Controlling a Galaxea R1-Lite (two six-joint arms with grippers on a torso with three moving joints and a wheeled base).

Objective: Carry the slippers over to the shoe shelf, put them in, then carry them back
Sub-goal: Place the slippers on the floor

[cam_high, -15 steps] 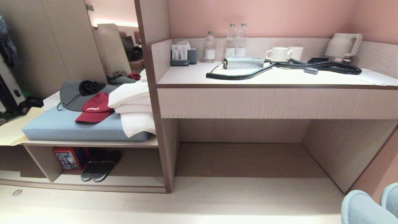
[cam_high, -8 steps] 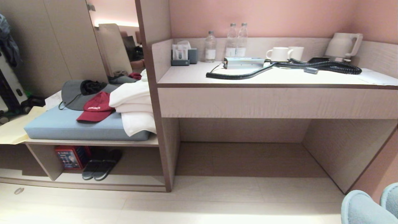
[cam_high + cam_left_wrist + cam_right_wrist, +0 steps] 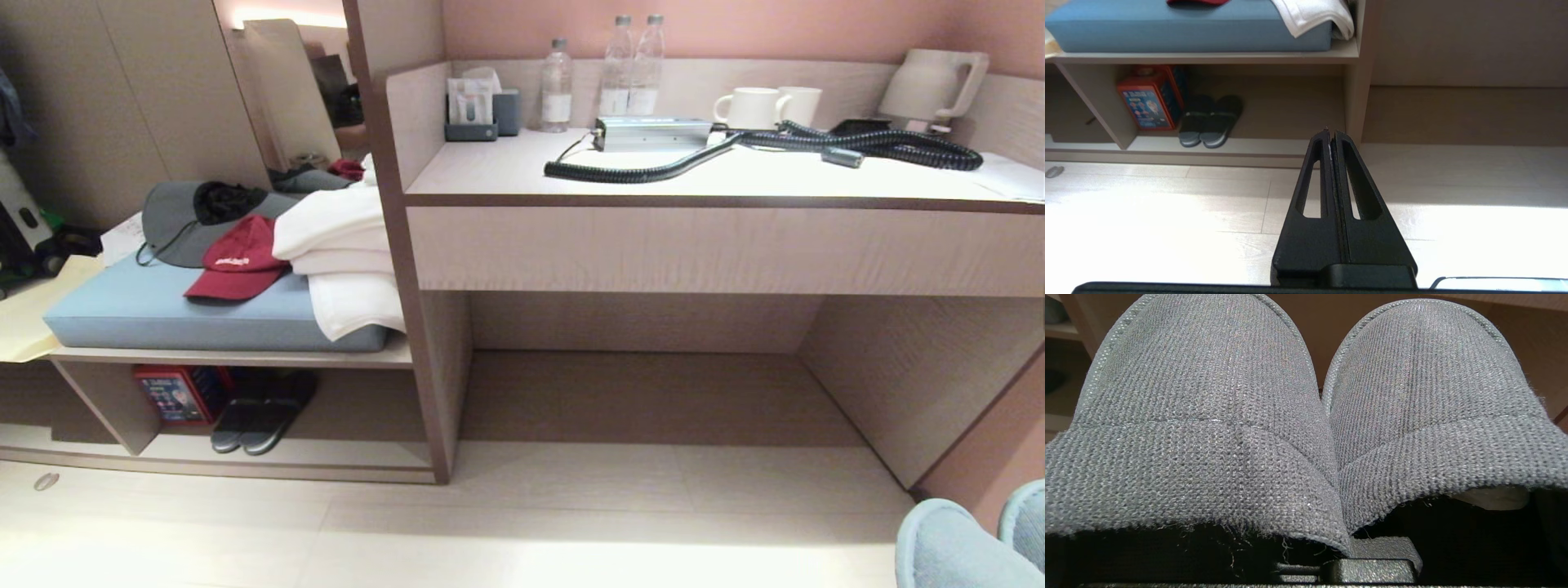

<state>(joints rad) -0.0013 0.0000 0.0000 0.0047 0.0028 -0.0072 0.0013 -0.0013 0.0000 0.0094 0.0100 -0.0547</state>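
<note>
- Right hand is clamped on the slippers, pinching both together so one hand carries the pair.
- Left hand is pressed closed, empty, idle.
- Shelf stands left of the desk, dark slippers inside.

slippers fill the right wrist view and hide the right gripper; head view's edge crops their toes.
</note>
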